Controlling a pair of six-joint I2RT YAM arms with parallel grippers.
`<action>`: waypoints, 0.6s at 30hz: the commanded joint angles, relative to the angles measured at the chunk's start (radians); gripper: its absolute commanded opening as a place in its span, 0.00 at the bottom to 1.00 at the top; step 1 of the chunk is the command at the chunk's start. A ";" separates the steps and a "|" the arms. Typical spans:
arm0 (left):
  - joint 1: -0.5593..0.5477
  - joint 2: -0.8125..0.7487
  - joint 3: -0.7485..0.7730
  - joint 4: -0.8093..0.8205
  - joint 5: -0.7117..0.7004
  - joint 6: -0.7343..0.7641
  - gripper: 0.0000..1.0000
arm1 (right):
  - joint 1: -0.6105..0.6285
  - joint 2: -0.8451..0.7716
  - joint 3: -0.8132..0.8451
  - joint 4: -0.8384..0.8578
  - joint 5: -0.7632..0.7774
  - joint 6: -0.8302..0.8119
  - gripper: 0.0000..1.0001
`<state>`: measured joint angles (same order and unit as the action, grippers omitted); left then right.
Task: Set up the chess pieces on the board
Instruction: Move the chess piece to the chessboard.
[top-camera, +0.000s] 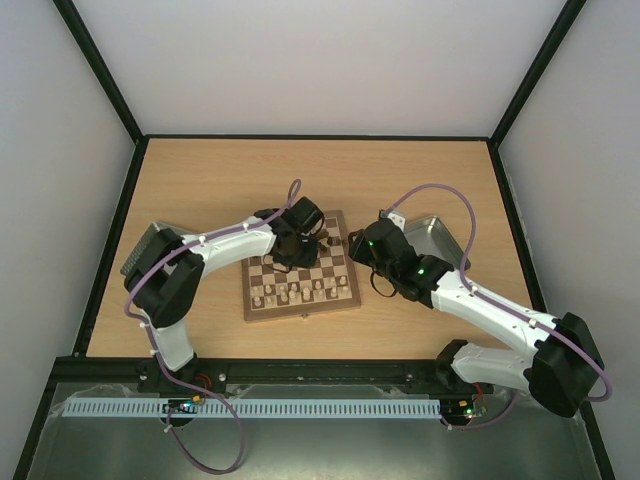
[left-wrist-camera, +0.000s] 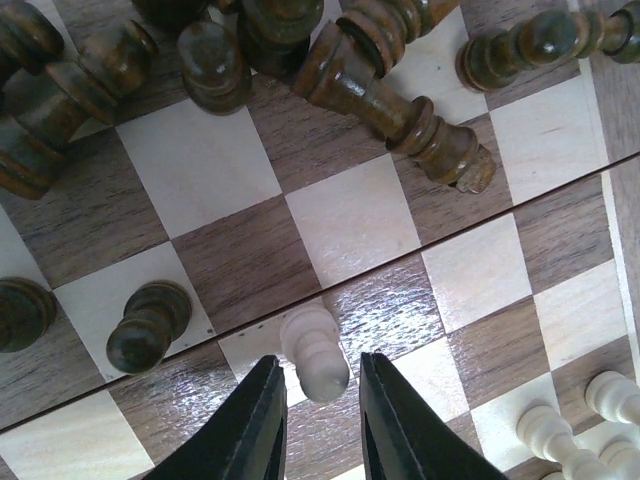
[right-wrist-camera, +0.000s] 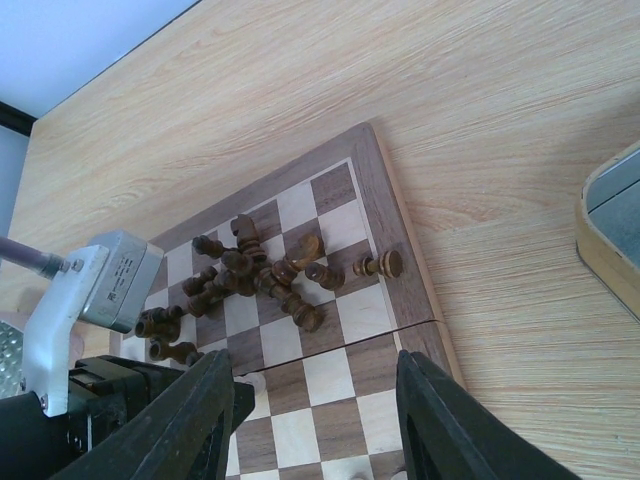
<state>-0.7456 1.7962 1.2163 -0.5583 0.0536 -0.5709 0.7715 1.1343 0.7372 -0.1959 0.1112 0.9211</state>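
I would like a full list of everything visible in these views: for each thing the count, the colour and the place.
table: one, light wood, under everything.
board: one, dark-brown and cream squares, middle of the table.
dark chess pieces: many, dark brown, mostly lying in a heap on the board's far half.
cream chess pieces: many, pale cream, standing on the board's near rows.
cream pawn: one, upright near the board's middle seam.
metal tray: one, grey, right of the board.
grey thing: one, left table edge, partly hidden.
left arm, right arm: white and black.
left gripper: black, a finger on each side of the cream pawn; grip unclear.
right gripper: black, open, empty, near the board's right edge.
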 joint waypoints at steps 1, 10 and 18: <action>-0.001 0.014 0.022 -0.020 0.005 0.012 0.23 | -0.007 -0.015 -0.012 0.009 0.033 0.009 0.44; 0.000 0.037 0.049 -0.016 -0.012 0.029 0.20 | -0.007 -0.013 -0.012 0.009 0.031 0.008 0.44; -0.005 0.023 0.043 -0.042 -0.025 0.045 0.05 | -0.006 0.002 -0.014 0.018 0.005 0.006 0.43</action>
<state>-0.7456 1.8229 1.2484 -0.5598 0.0422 -0.5396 0.7712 1.1351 0.7364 -0.1959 0.1055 0.9211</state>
